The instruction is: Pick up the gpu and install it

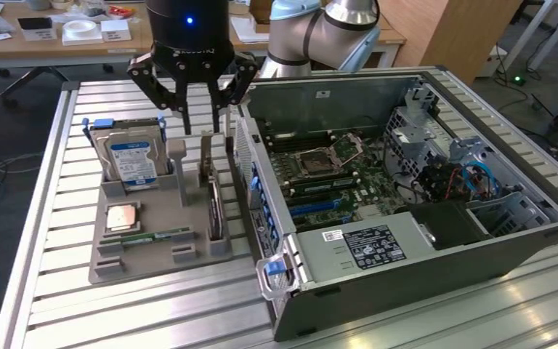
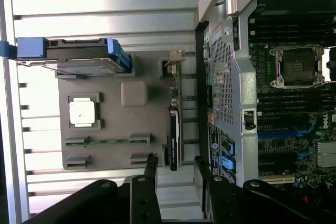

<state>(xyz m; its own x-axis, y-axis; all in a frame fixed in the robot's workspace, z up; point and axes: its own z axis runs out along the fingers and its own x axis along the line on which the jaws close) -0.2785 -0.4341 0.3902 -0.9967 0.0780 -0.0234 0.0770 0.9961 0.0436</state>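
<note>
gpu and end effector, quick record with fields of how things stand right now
gpu: on edge in a tray slot, on the side nearest the case
end effector: open, over the gpu, nothing held
tray: also holds hard drive, cpu, memory stick
case: side open, board exposed, on the exterior view's right of the tray
install: not done, gpu in tray

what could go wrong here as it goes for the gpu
The gpu stands on edge in the tray, close beside the case, so one of the open jaws may hit the case wall coming down. The card is thin; jaws off its line could land on its top edge or tip it in its slot.
</note>
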